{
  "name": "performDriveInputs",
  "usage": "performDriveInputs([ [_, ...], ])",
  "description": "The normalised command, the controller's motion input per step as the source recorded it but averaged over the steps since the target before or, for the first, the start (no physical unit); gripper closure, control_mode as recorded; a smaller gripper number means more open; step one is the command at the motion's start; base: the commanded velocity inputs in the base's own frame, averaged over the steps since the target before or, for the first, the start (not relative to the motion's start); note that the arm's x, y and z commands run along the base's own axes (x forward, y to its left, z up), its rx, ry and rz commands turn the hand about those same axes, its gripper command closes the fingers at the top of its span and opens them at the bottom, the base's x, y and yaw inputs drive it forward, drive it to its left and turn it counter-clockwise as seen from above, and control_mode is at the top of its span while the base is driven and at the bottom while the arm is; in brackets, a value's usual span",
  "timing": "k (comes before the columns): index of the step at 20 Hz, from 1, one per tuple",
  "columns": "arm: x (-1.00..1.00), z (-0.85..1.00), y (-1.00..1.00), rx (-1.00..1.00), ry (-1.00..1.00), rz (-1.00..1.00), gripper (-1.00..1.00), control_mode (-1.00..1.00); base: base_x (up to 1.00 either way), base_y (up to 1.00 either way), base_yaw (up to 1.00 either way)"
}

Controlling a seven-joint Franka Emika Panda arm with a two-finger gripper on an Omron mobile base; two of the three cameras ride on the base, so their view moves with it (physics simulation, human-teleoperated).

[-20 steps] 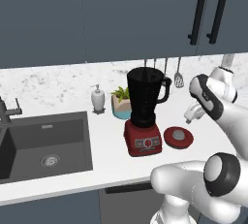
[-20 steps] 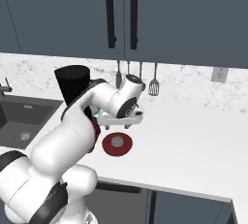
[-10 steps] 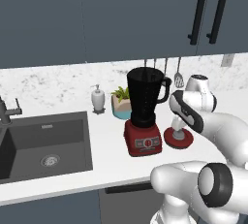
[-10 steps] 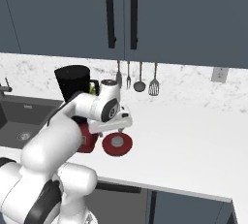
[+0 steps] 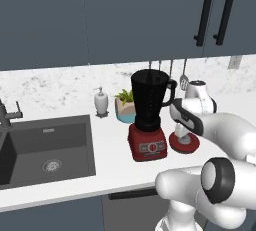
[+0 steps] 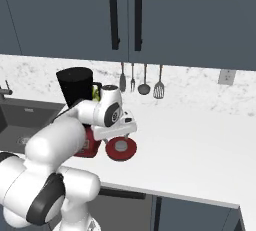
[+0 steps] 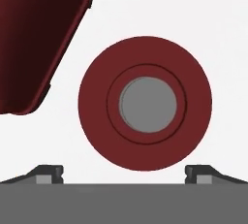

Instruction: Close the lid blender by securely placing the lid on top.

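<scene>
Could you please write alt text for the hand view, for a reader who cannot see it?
A round red lid with a grey centre knob lies flat on the white counter, the open gripper poised above it. The blender base's corner sits beside it.

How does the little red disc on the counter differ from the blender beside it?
The lid is a low, flat, round disc lying on the counter; the blender stands tall and upright. The lid is red with a grey knob in its centre; the blender has a black jar on a boxy red base. Both share the same red and rest on the white counter.
</scene>
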Motion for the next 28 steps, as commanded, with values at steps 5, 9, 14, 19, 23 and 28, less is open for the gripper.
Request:
performDriveInputs([
  [5, 0.17, -0.23, -0.07, 0.00, 0.03, 0.00, -1.00, -1.00, 0.00, 0.00, 0.00],
  [9, 0.12, -0.25, -0.07, 0.00, 0.00, 0.00, -1.00, -1.00, 0.00, 0.00, 0.00],
  [14, 0.11, -0.14, -0.01, 0.00, 0.00, 0.00, -1.00, -1.00, 0.00, 0.00, 0.00],
  [19, 0.04, -0.21, 0.00, 0.00, 0.00, 0.00, -1.00, -1.00, 0.00, 0.00, 0.00],
  [23, 0.00, -0.22, 0.00, 0.00, 0.00, 0.00, -1.00, -1.00, 0.00, 0.00, 0.00],
  [28, 0.06, -0.19, 0.00, 0.02, 0.00, -0.01, -1.00, -1.00, 0.00, 0.00, 0.00],
])
